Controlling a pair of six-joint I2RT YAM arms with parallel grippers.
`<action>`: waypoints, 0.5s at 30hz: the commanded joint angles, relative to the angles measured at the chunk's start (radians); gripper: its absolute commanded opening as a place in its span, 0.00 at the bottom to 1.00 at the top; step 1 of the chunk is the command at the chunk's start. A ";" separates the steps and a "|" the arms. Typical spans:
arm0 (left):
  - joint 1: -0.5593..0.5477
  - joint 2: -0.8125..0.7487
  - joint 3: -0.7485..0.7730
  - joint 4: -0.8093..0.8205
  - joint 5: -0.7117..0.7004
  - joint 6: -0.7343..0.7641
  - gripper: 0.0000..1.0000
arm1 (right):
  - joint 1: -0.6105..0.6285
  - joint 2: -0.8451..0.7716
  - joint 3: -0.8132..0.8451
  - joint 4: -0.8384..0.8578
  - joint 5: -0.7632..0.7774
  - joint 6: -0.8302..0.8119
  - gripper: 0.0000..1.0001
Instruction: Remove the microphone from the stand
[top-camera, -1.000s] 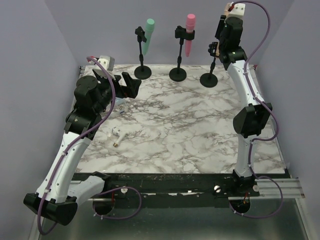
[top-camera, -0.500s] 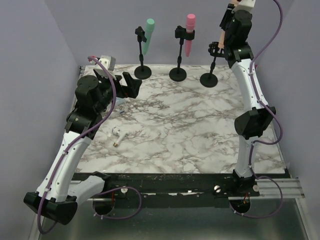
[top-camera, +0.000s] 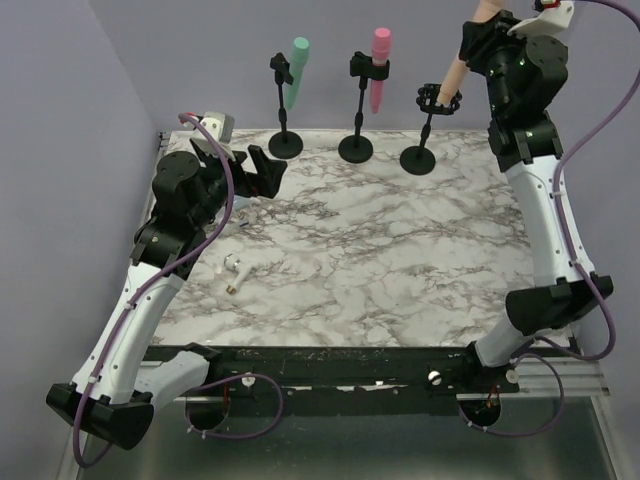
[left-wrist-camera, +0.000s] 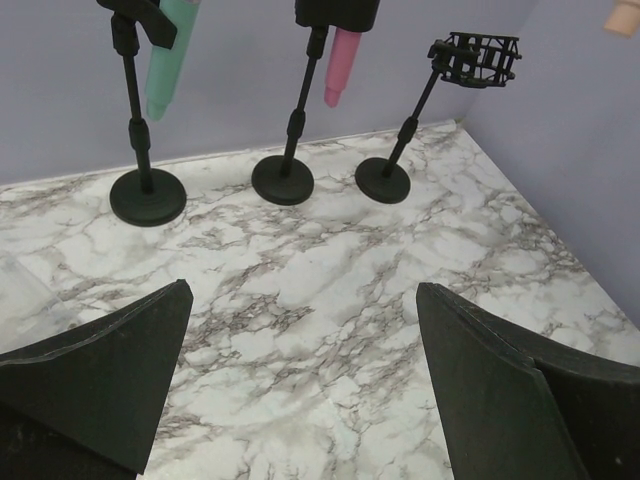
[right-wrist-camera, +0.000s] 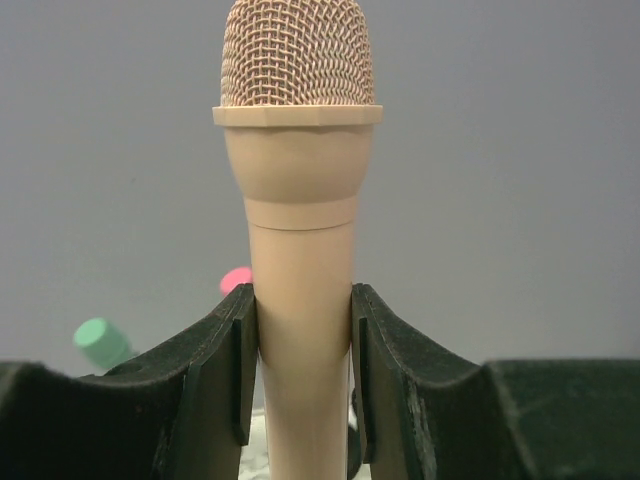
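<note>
In the upper right of the overhead view, the right gripper (top-camera: 477, 48) is raised high against the back wall, and it has a beige microphone (top-camera: 454, 76) pinched between its fingers. Its own camera shows the two dark pads pressed against the handle on either side, below the mesh head, with the microphone standing upright in that view. From above, the microphone slants down and to the left, and its lower end sits just above and to the right of the clip (top-camera: 440, 98) on the rightmost stand (top-camera: 418, 158). The left wrist view shows that clip empty.

At the left of the overhead frame, the left gripper (top-camera: 256, 170) hovers over the marble table (top-camera: 380, 260) with its jaws spread wide and nothing between them.

Along the back edge, a green microphone (top-camera: 296, 72) and a pink microphone (top-camera: 380, 66) sit in their own stands. A small white object (top-camera: 235, 267) lies on the table at the left; I can't make out what it is.
</note>
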 joint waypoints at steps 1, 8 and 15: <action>-0.010 -0.005 -0.011 0.018 0.014 -0.001 0.99 | -0.004 -0.103 -0.160 0.012 -0.220 0.102 0.01; -0.013 -0.008 -0.002 0.010 0.018 0.000 0.99 | -0.004 -0.166 -0.296 -0.124 -0.631 0.082 0.01; -0.012 -0.035 -0.011 0.012 -0.029 0.021 0.99 | 0.049 -0.195 -0.438 -0.233 -0.728 -0.058 0.01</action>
